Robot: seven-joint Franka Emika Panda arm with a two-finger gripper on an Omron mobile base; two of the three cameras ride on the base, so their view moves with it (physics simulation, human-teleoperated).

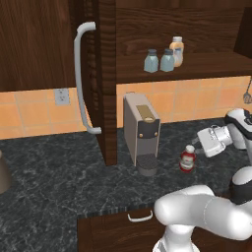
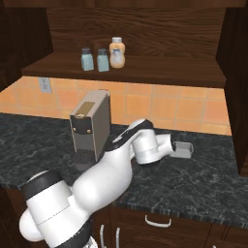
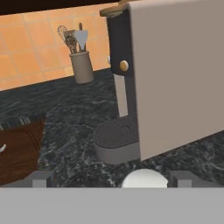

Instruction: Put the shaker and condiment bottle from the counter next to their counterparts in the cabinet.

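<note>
The fingers [image 3: 112, 178] are spread wide and hold nothing. The white cap of the red bottle [image 1: 187, 158] sits right between the fingers, low down in the hand view. The bottle stands upright on the dark surface [image 1: 59, 167]. From the left base view the fingers [image 1: 196, 142] are just beside the bottle's cap, level with it.

Past the fingers stands a grey coffee machine [image 1: 141, 133] on the same surface. Farther off beyond it is a pot of kitchen tools [image 3: 82, 61] by the orange tile wall.

High above the fingers the brown cabinet [image 1: 106, 78] is open. On its shelf stand two pale blue shakers [image 1: 159, 61] close together, with a tan bottle [image 1: 177, 50] just behind them.
</note>
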